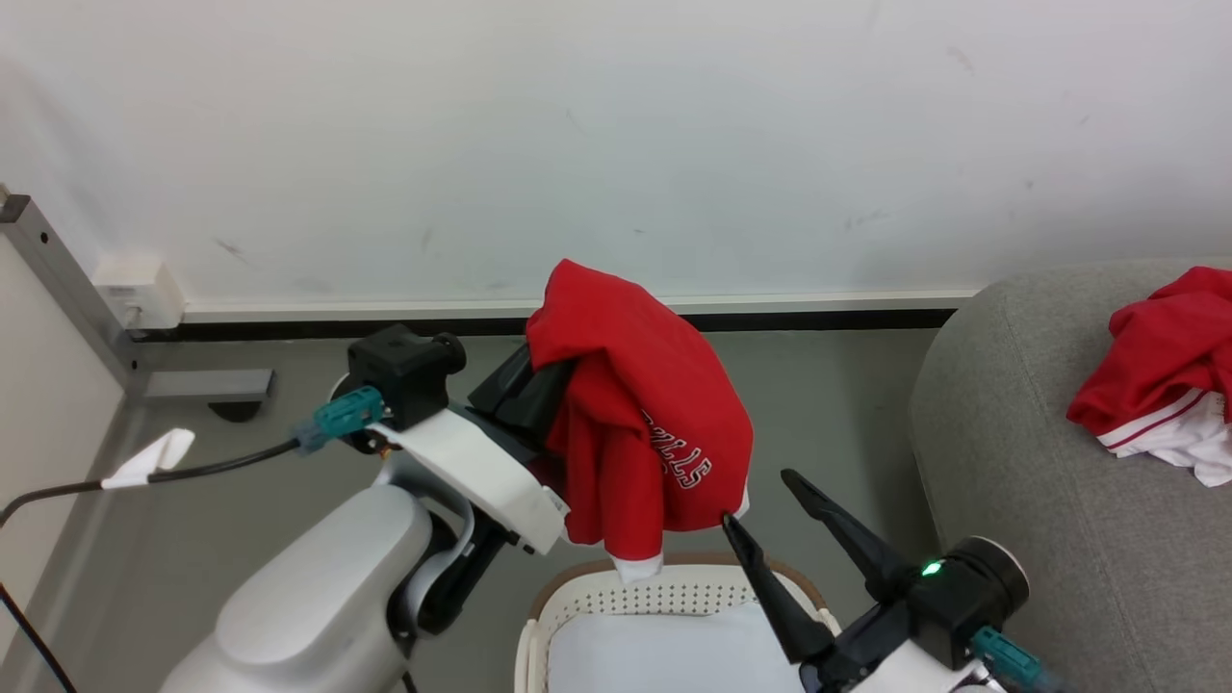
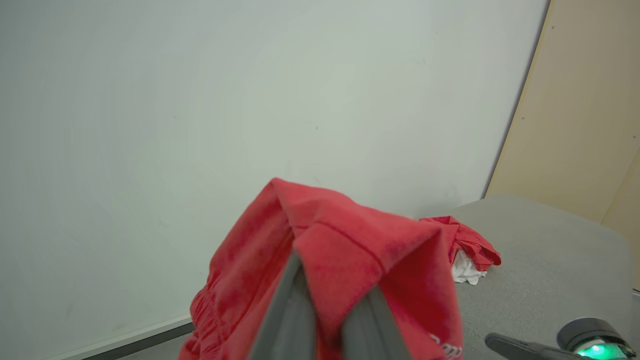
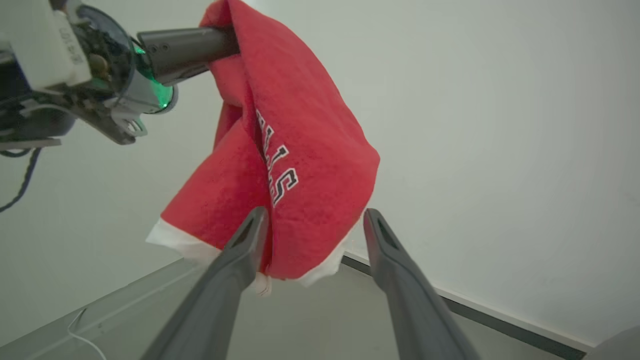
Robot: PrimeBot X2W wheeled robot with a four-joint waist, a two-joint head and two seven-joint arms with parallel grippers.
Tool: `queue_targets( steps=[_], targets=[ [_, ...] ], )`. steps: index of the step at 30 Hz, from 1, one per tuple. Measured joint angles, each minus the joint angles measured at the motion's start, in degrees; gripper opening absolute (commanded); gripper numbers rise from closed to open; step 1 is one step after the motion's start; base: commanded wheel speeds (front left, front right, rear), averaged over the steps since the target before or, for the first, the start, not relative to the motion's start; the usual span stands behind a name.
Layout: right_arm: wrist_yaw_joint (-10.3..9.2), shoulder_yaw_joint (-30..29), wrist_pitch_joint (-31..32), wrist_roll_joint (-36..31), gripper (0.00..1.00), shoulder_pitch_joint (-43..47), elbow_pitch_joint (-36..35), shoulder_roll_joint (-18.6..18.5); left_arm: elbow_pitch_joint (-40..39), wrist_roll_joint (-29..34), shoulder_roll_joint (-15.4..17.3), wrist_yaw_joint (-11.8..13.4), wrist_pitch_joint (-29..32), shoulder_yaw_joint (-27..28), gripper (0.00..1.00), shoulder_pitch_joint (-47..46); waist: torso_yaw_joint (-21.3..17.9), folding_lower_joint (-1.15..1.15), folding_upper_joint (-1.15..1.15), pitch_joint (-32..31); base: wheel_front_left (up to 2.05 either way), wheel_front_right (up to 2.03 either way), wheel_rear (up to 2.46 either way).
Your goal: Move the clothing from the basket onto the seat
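Transfer step, mid-carry. The left end effector [image 2: 332,275] is clenched on the lettered garment [image 1: 635,404], its fingers pinching a fold near the top so that the red cloth drapes over them and hangs free, white hem lowest, directly above the far rim of the basket [image 1: 616,597]. The right end effector [image 1: 758,497] is released, its fingers spread, tips just beside the hanging hem; whether they touch it cannot be told. A second garment [image 1: 1165,375], red with white panels and striped trim, lies crumpled on the sofa [image 1: 1020,433], which stands to the robot's right, near the basket. The visible part of the basket's interior is pale; what else it holds cannot be told. Judged from this layout, one garment is delivered and this one is lifted but not yet over the seat. The next move calls for a handover above the basket: the open right fingers close on the hanging hem, followed by a release by the left end effector.
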Motion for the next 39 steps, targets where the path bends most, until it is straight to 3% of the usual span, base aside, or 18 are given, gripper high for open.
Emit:
queue_targets(
  steps=[13, 22, 23, 24, 25, 31, 39],
  targets=[
    [0.0, 2.2, 0.0, 4.2, 1.0, -8.7, 19.8, 5.2, 0.4, 0.0, -3.0, -1.7, 0.3, -2.5, 0.0, -0.5, 3.0, 0.01, 0.0, -0.2, 0.0, 0.0, 0.0],
    [0.0, 6.0, 0.0, 7.5, 1.0, -12.6, 22.0, 6.2, 1.3, -0.3, -4.3, -2.5, 0.8, -3.6, 0.0, -0.5, 5.9, 0.01, 0.0, -0.7, 0.0, 0.0, 0.0],
    [0.0, 6.3, 0.0, 7.9, 0.65, -12.9, 22.3, 6.3, 1.4, -0.3, -4.4, -2.5, 0.8, -3.7, 0.0, -0.6, 6.1, 0.01, 0.0, -0.7, 0.0, 0.0, 0.0],
    [0.0, 6.7, 0.0, 8.1, 0.14, -13.1, 22.5, 6.3, 1.6, -0.4, -4.5, -2.7, 0.8, -3.8, 0.0, -0.6, 6.4, 0.01, 0.0, -0.8, 0.0, 0.0, 0.0],
    [0.0, 7.1, 0.0, 8.5, 0.0, -13.2, 22.8, 6.3, 1.7, -0.4, -4.6, -2.7, 0.8, -3.9, 0.0, -0.6, 6.6, 0.01, 0.0, -0.8, 0.0, 0.0, 0.0],
    [0.0, 7.8, 0.0, 9.6, 0.0, -13.9, 22.8, 6.3, 2.4, -0.7, -4.6, -2.7, 0.7, -3.9, 0.0, -0.6, 7.2, 0.01, 0.0, -0.8, 0.0, 0.0, 0.0],
    [0.0, 2.8, 0.0, 9.5, 0.0, -11.3, 17.6, 5.3, 3.8, -0.7, -4.3, -2.4, 0.5, -4.2, 0.0, 0.1, 6.6, 0.01, 0.0, -0.7, 0.0, 0.0, 0.0]
  ],
)
